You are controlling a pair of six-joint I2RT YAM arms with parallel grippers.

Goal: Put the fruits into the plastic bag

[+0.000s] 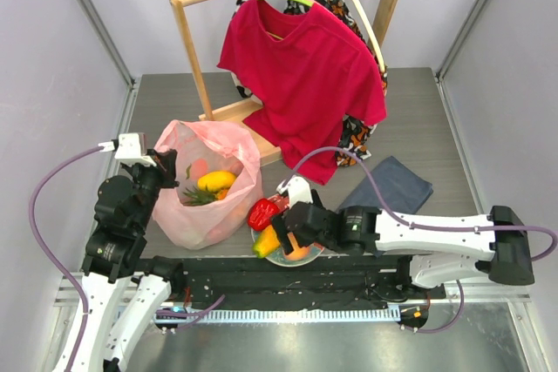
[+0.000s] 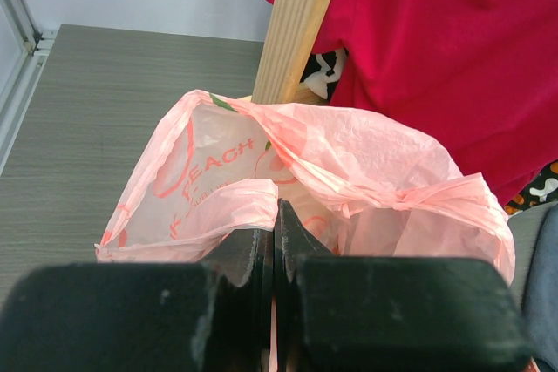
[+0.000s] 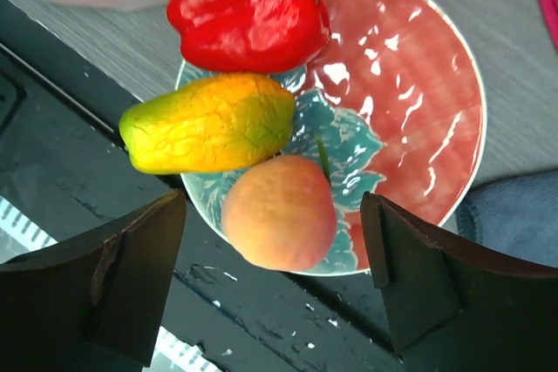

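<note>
Centring the released right tool (image 3: 272, 215) over the peach (image 3: 279, 206) seems wise; left tool (image 2: 275, 215), clenched on bag (image 2: 349, 154), holds it open.

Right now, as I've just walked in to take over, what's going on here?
The left gripper has its jaws shut on the rim of the plastic bag, holding it up. A yellow fruit and green leaves show inside. The right gripper hovers, jaws open, over the plate, where the red pepper, mango and peach wait.
</note>
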